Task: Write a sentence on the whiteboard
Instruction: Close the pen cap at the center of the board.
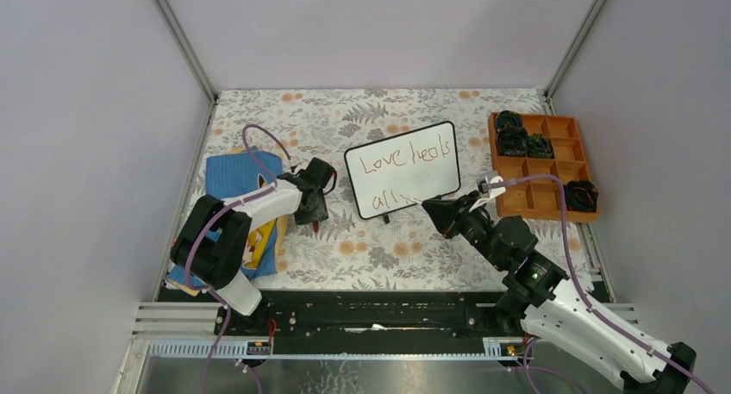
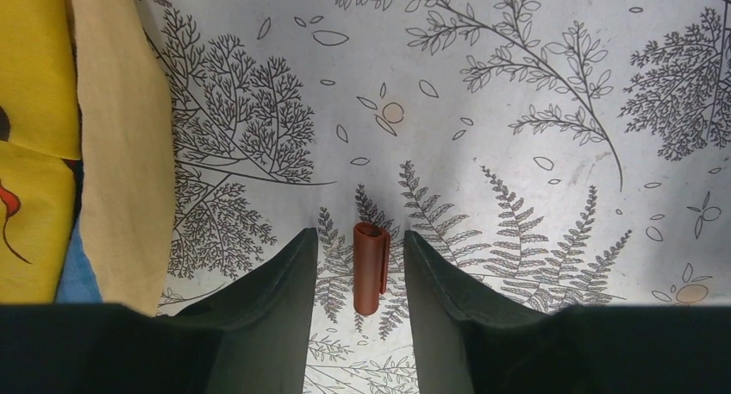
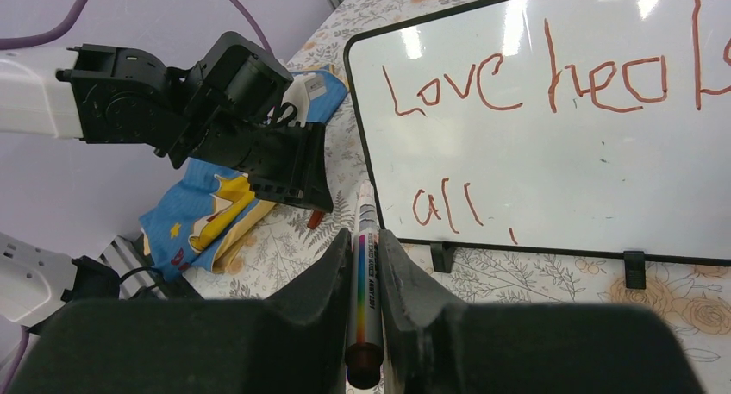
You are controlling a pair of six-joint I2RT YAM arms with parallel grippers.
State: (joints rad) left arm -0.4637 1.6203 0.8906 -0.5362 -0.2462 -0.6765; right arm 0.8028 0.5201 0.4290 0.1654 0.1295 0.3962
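Observation:
The whiteboard [image 1: 414, 183] stands on its black feet mid-table, tilted. The sentence [image 1: 405, 156] in thin red-brown script reads "Love heals", with "all" below; it is close up in the right wrist view [image 3: 534, 84]. My right gripper [image 3: 365, 239] is shut on a silver marker [image 3: 364, 273] with a rainbow stripe. The marker's tip is in front of the whiteboard's [image 3: 560, 178] lower middle. My left gripper [image 2: 358, 234] is open and points down at the table. A red-brown marker cap [image 2: 371, 269] lies between its fingers, with a gap on each side.
A folded blue and yellow cloth [image 1: 246, 178] lies at the left, beside and under the left arm. An orange compartment tray [image 1: 556, 165] with dark bundles sits at the back right. Grey walls close in the floral table cover on three sides.

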